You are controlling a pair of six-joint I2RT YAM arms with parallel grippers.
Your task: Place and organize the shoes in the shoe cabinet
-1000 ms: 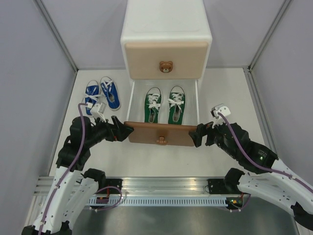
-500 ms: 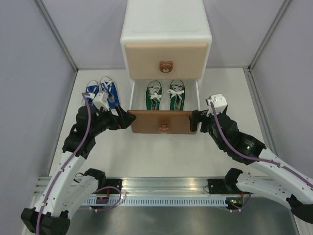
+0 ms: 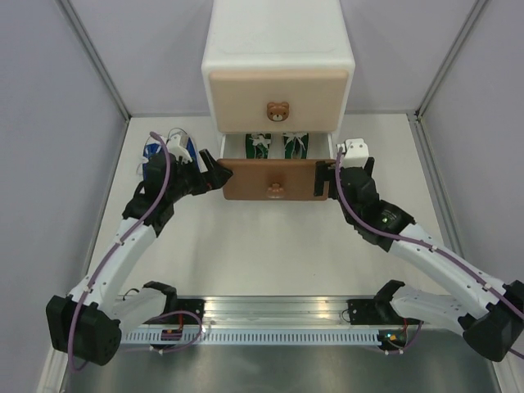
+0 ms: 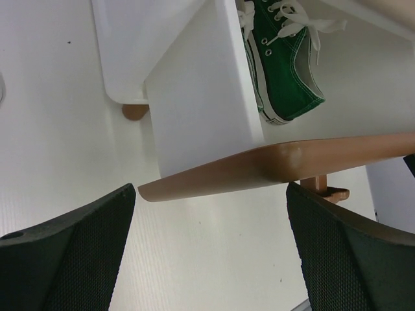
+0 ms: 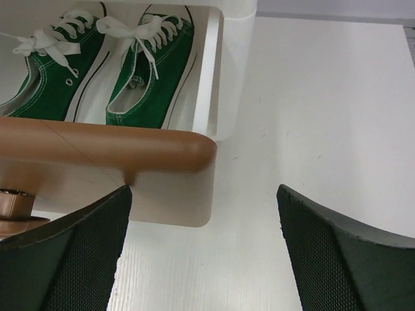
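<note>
Comparing with a second back, the brown lower drawer front (image 3: 270, 178) is found pushed much of the way into the shoe cabinet (image 3: 278, 41), so the green shoes (image 5: 146, 65) inside are now mostly covered by the beige upper drawer (image 3: 277, 94) in the top view, with only a strip showing. The left gripper (image 3: 217, 170) and right gripper (image 3: 324, 178) have been carried forward with it, one at each end of the front, jaws spread wide and nothing clasped (contact with the wood cannot be told for sure). One pair is judged as good as stowed, though the drawer is not yet fully shut. The blue shoes (image 3: 176, 147) are left on the table (image 3: 270, 262), just left of the cabinet, partly hidden behind the left arm. Placing them is judged to need the shut upper drawer opened by its bear knob (image 3: 278, 111). The left arm hangs over them meanwhile.
</note>
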